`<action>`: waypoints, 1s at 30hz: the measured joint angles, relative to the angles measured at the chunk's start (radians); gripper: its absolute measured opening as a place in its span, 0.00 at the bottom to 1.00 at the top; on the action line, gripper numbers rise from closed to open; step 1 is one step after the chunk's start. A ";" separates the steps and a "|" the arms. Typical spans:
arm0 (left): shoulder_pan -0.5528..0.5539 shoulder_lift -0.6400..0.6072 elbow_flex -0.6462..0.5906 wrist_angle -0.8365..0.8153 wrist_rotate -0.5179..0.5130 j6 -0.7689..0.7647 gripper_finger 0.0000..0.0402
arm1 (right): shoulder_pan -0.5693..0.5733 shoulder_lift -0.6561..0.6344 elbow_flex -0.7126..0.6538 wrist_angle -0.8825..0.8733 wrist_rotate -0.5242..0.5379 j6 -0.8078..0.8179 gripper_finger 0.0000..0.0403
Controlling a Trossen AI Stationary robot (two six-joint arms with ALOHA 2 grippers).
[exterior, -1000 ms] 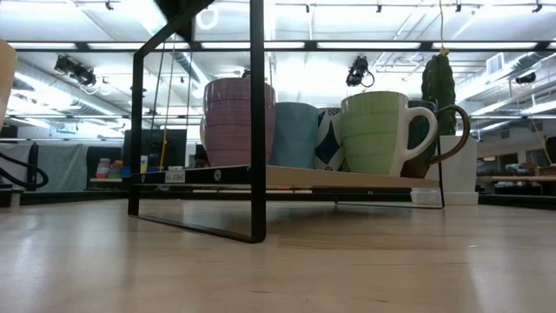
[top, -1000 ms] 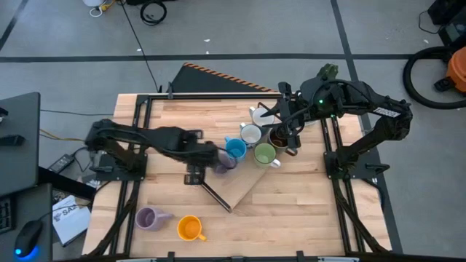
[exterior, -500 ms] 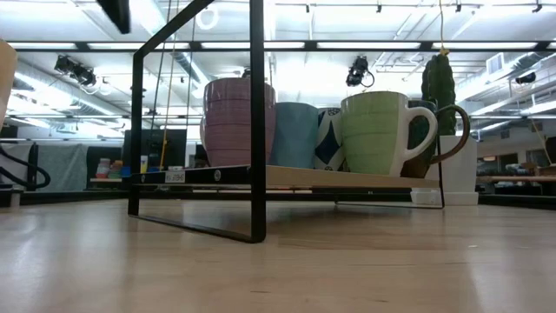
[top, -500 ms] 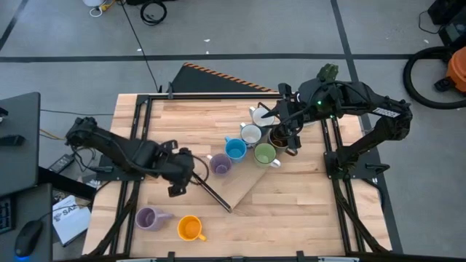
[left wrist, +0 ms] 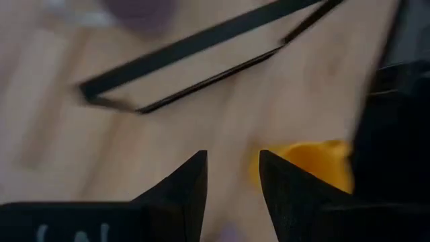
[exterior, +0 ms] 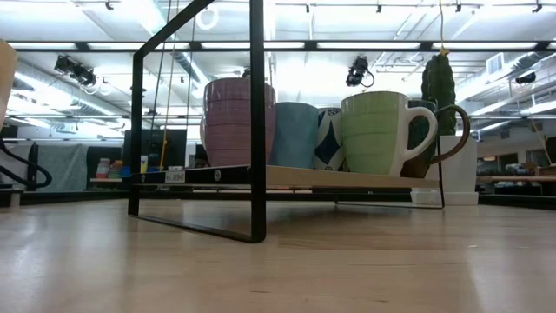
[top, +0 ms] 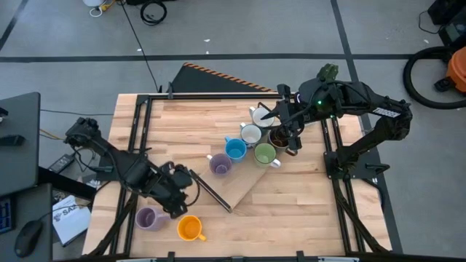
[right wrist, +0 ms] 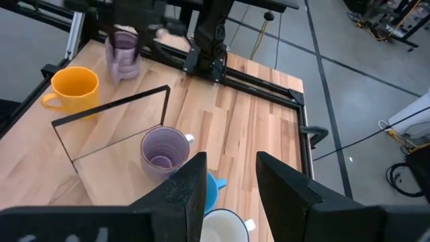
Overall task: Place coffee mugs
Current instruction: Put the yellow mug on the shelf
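Taking the low black-framed shelf (top: 237, 178) as landmark: off its left end, on the table, sit a lavender mug (top: 149, 217) and an orange mug (top: 189, 228); the left gripper (top: 177, 196) hovers between them and the shelf, fingers parted, empty; on the shelf stand lavender (top: 220, 164), blue (top: 234, 149), white (top: 250, 135), green (top: 264, 153) and brown (top: 279, 137) mugs; the right gripper (top: 289, 134), released, hangs over the brown one.

Orange mug (top: 189, 228); lavender mug (top: 219, 164); blue mug (top: 235, 149); green mug (top: 264, 154).
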 joint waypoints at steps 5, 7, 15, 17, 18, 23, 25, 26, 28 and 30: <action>-0.012 0.063 0.000 0.105 0.066 -0.049 0.35 | 0.001 0.000 -0.029 0.027 0.000 0.023 0.33; -0.013 0.101 0.000 0.109 0.118 -0.048 0.35 | 0.008 0.001 -0.052 0.035 0.001 0.035 0.33; -0.013 0.226 0.000 0.135 0.352 -0.027 0.35 | 0.060 0.001 -0.151 0.044 0.058 0.086 0.33; -0.014 0.243 0.000 0.120 0.351 -0.023 0.35 | 0.073 0.001 -0.162 0.047 0.094 0.086 0.33; -0.014 0.253 0.000 0.106 0.345 -0.023 0.35 | 0.079 0.001 -0.165 0.056 0.108 0.085 0.33; -0.007 0.291 0.000 0.077 0.320 -0.028 0.35 | 0.109 0.001 -0.169 0.075 0.113 0.088 0.33; -0.006 0.305 0.000 0.077 0.315 -0.031 0.35 | 0.121 0.001 -0.169 0.075 0.113 0.086 0.33; -0.006 0.311 0.000 0.079 0.315 -0.034 0.35 | 0.125 0.001 -0.169 0.075 0.113 0.086 0.33; -0.010 0.322 0.000 0.097 0.319 -0.037 0.35 | 0.129 0.001 -0.169 0.076 0.113 0.082 0.33; -0.015 0.333 0.000 0.100 0.320 -0.043 0.35 | 0.130 0.001 -0.169 0.080 0.113 0.080 0.33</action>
